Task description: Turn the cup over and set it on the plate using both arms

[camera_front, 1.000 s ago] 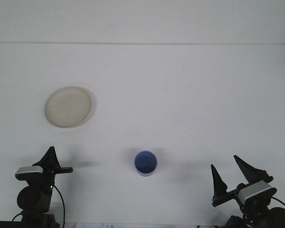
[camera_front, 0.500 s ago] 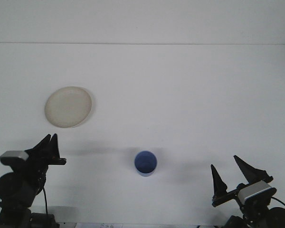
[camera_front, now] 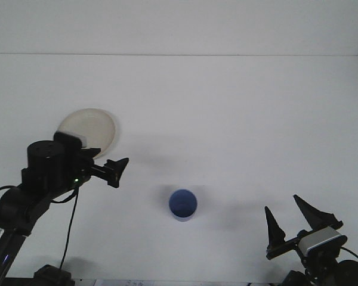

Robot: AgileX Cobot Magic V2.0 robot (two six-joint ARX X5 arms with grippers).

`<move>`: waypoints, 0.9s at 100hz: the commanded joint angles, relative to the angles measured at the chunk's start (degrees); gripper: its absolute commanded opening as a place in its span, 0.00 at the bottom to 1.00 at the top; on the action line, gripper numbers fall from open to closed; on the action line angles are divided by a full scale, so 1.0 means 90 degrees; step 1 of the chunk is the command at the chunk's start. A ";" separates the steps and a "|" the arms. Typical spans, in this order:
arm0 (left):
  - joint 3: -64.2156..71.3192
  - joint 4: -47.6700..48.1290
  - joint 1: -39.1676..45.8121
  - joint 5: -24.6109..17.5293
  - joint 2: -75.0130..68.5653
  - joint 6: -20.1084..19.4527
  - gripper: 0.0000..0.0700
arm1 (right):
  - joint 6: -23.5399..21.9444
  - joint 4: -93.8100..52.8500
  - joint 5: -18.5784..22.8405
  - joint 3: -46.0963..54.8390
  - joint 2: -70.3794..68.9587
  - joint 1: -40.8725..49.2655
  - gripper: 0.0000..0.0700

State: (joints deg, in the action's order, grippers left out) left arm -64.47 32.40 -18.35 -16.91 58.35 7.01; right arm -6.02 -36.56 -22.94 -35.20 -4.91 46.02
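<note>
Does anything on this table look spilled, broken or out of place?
Nothing stands out. The small blue cup stands alone on the white table, with no spill near it. The round cream plate lies flat, partly hidden behind the left arm.

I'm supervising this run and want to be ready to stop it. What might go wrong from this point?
Two risks, as I judge them. The left tool is raised near the blue cup, which stands free on the bare table; a slightly off approach might knock it over or push it away. Also, the left arm now covers part of the plate, so its edge is hidden and the arm could brush it.
</note>
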 commanded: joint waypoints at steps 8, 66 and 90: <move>-0.0549 0.0306 -0.0879 -0.0066 0.0782 -0.0284 0.93 | -0.0044 0.0056 -0.0022 -0.0027 0.0002 0.0046 0.77; -0.1353 0.1049 -0.2868 0.0593 0.3417 -0.0542 0.93 | -0.0022 0.0056 -0.0002 -0.0027 0.0002 0.0046 0.77; -0.1353 0.0877 -0.2987 0.0593 0.3825 -0.0571 0.93 | -0.0022 0.0056 -0.0002 -0.0027 0.0002 0.0046 0.77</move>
State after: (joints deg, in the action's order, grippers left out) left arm -75.48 40.88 -44.34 -11.77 91.39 2.37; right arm -6.02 -36.56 -22.81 -35.20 -4.89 46.02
